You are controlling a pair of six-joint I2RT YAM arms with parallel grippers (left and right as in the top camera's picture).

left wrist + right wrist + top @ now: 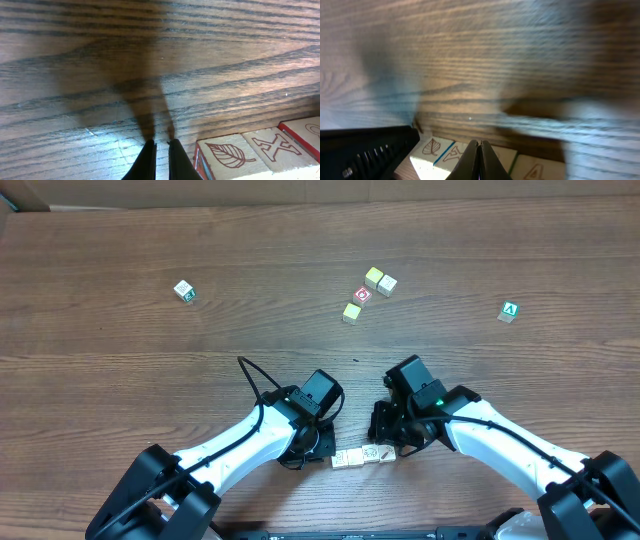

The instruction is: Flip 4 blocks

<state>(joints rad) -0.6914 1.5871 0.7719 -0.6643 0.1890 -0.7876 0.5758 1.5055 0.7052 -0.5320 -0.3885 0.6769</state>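
Note:
A row of cream-faced blocks (pixel 362 457) with reddish marks lies near the table's front edge, between the two grippers. In the left wrist view the leaf block (pixel 226 156) comes first, then an X-marked block (pixel 274 145) and the corner of a third block (pixel 306 131). My left gripper (pixel 161 144) is shut and empty, its tips at the tabletop just left of the leaf block. My right gripper (pixel 480 144) is shut and empty, over the middle of the row. It hides part of the blocks between the leaf block (pixel 431 148) and an A-marked block (pixel 536 171).
Further back on the wooden table (pixel 120 370) are two pale cubes (pixel 380 280), a red-faced cube (pixel 363 295) and a yellowish cube (pixel 351 311). A white-and-green cube (pixel 184 291) sits far left, a green A cube (pixel 510 311) far right. Left arm's cable (pixel 255 375) loops upward.

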